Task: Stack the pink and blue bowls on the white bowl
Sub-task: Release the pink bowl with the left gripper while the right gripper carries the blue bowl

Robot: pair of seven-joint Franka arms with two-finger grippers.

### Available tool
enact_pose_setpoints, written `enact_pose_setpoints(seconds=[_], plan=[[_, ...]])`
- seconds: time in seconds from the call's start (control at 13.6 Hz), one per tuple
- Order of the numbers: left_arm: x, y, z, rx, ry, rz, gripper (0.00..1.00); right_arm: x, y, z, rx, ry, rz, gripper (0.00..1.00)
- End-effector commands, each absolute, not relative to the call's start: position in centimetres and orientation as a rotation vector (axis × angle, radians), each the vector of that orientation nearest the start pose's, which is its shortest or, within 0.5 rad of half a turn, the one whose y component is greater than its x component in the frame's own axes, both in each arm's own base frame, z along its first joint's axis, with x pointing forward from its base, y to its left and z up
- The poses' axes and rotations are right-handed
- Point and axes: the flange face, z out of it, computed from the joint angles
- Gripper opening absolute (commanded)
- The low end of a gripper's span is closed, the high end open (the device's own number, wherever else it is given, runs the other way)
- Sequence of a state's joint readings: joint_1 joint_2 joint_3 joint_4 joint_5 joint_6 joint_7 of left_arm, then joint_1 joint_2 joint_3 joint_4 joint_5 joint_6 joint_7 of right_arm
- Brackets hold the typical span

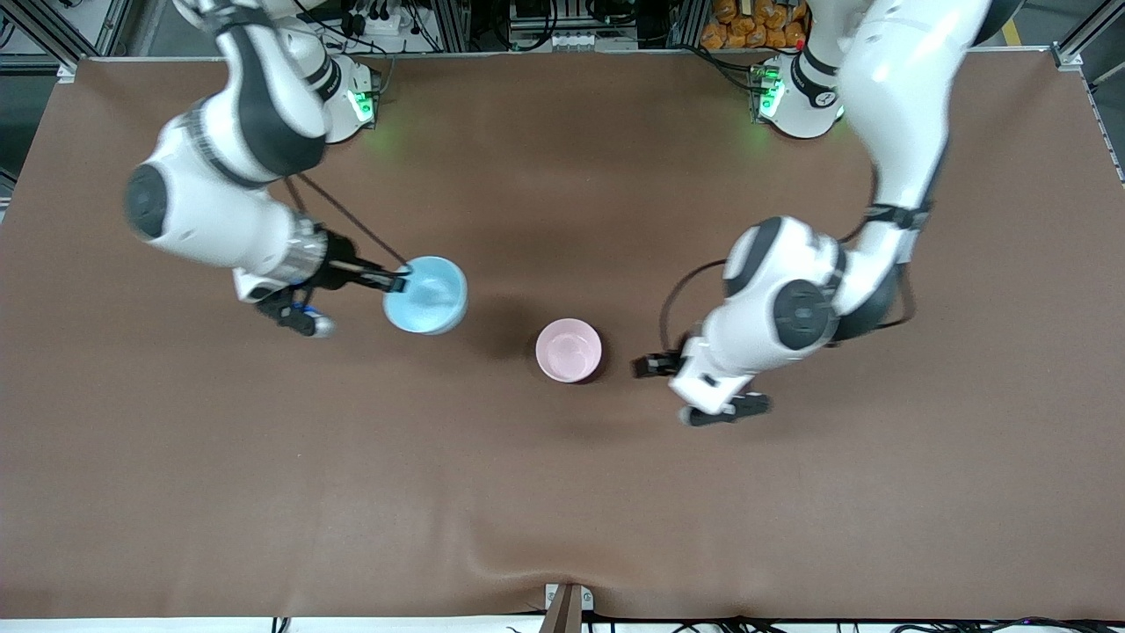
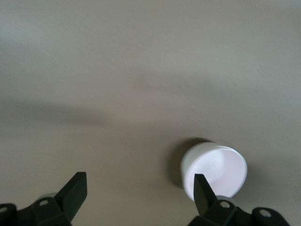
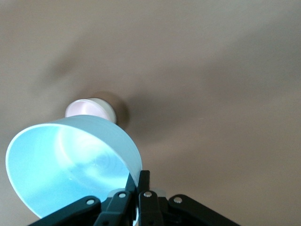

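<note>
Right tool [image 1: 400, 280] pinching blue bowl [image 1: 428, 295] rim aloft, left tool [image 1: 655, 363] spread beside pink bowl [image 1: 569, 350], apart.

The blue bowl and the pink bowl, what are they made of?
Blue bowl, held by its rim in the right tool: likely thin plastic, since light glows through its smooth, slightly glossy wall. Pink bowl, sitting in a white bowl on the brown table: same smooth plain look, plastic or glazed ceramic; I cannot tell which.

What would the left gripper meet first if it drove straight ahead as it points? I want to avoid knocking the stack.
Probably the pink bowl: the open left gripper points at it across bare table. Its height is unclear.
</note>
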State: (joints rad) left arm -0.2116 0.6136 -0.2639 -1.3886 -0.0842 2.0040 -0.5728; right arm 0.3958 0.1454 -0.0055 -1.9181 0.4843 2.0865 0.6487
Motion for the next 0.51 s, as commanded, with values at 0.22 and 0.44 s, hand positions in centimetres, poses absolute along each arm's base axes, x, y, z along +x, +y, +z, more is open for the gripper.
enact_pose_setpoints(seconds=[0.22,0.44], plan=[[66.0,-18.0,45.3,-3.197,-0.37,0.1,1.0,56.1,39.7,36.0,-2.607,0.949,0.329,0.0],[64.7,-14.1,51.6,-3.091,-0.283,-0.036,1.0,56.1,43.7,32.0,-2.577,1.026,0.298,0.0]])
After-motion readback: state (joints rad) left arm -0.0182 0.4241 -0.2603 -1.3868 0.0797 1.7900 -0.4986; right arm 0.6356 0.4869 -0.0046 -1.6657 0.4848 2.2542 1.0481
